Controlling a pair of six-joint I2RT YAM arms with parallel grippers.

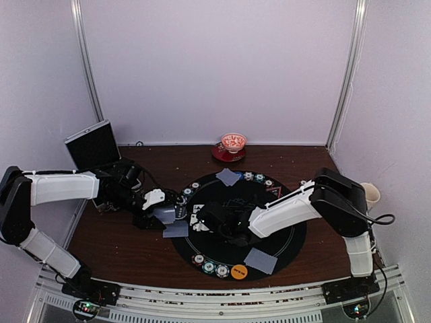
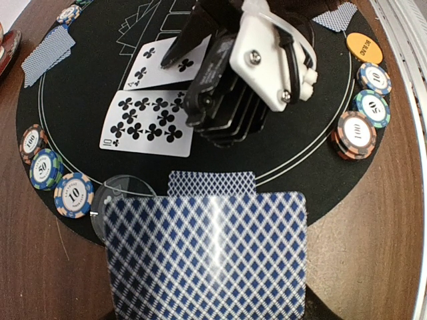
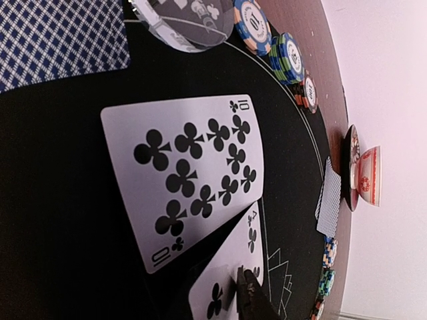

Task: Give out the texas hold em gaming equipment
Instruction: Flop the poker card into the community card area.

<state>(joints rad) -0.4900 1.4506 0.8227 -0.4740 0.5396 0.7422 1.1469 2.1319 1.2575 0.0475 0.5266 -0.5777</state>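
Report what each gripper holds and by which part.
Left gripper: a blue-backed playing card, by its near end, contact hidden. Right gripper: tip on four of clubs; grip cannot be told.

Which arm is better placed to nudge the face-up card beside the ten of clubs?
Right. The right gripper hangs over that card, one fingertip on it, next to the ten of clubs. The left gripper is shut on a blue-backed card at the mat edge.

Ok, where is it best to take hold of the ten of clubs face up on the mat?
Probably its short end nearest the three chip stacks, coming in low from that side. The ten of clubs lies flat on the mat, the four of clubs borders one long side, and the right gripper hangs over the far end.
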